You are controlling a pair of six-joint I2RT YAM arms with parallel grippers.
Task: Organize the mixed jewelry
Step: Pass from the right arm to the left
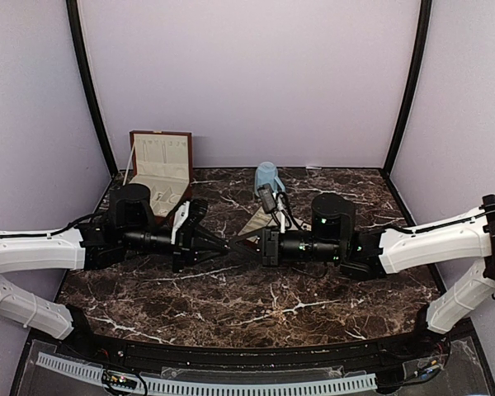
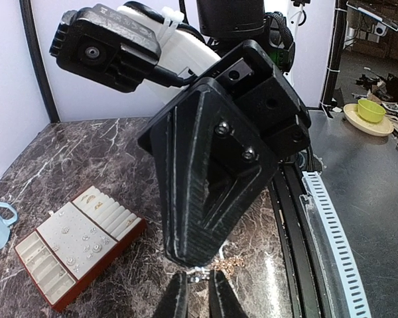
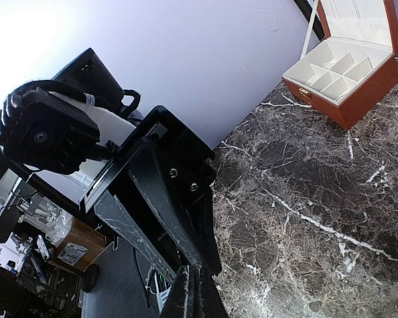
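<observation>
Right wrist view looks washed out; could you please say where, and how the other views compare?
Right wrist: the wall is blown out white at upper left; the wooden box is clear. Left wrist: even light, but the right end effector blocks the middle and the jewelry on the tray is mere specks. Top external: soft, even light on the table.

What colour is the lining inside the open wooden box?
Cream; the open reddish-brown wooden box shows it best in the right wrist view.
</observation>
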